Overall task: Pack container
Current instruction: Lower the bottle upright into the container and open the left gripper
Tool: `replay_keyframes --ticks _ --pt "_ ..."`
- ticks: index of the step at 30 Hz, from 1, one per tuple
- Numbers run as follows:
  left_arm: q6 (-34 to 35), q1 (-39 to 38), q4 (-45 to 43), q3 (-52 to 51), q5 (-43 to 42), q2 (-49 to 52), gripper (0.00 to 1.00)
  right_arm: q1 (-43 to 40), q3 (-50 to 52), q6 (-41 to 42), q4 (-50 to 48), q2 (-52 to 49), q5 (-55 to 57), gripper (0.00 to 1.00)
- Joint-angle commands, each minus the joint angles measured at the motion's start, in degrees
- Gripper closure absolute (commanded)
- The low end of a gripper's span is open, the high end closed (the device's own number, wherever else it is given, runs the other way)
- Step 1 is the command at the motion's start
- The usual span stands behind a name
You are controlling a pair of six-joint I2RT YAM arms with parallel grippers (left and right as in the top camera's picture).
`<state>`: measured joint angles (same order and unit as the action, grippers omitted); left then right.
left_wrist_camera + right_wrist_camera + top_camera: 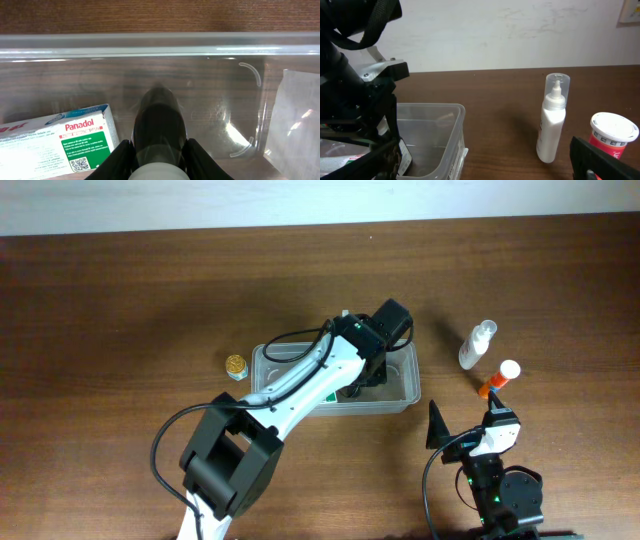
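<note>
Centrally — container (408, 388): clear tub in the middle of the overhead frame, on the brown table (120, 300). A Panadol box (55, 137) lies inside, lower left of the left wrist view. Left gripper (160, 150) is inside the tub, clamped on a dark bottle (160, 117). Right gripper (467, 428) — lower right, jaws wide apart, empty. White spray bottle (478, 345) and red white-capped bottle (498, 380) sit right of the tub, a gold-lidded jar (235, 366) left.

Wood table (100, 300): container (412, 385), spray bottle (477, 345)
</note>
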<state>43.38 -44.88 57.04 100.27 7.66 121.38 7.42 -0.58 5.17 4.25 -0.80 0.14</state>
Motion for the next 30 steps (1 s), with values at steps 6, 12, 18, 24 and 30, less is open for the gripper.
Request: replay_keyframes --ticks 6,12,18,24,30 --pt "0.76 0.04 -0.68 0.07 0.74 0.09 0.57 -0.42 0.26 -0.28 0.31 0.44 -0.09 0.02" --pt "0.74 0.04 -0.63 0.07 0.74 0.09 0.49 -0.42 0.26 -0.28 0.31 0.44 -0.11 0.02" --pt "0.72 0.04 -0.61 0.74 0.74 0.04 0.44 -0.42 0.26 -0.28 0.31 0.44 -0.11 0.02" --pt "-1.86 0.04 2.25 6.88 0.79 0.00 0.44 -0.42 0.26 -0.28 0.31 0.44 -0.11 0.02" --pt "-4.70 1.42 8.50 16.33 1.68 0.00 0.41 -0.42 0.26 -0.28 0.31 0.44 -0.09 0.02"
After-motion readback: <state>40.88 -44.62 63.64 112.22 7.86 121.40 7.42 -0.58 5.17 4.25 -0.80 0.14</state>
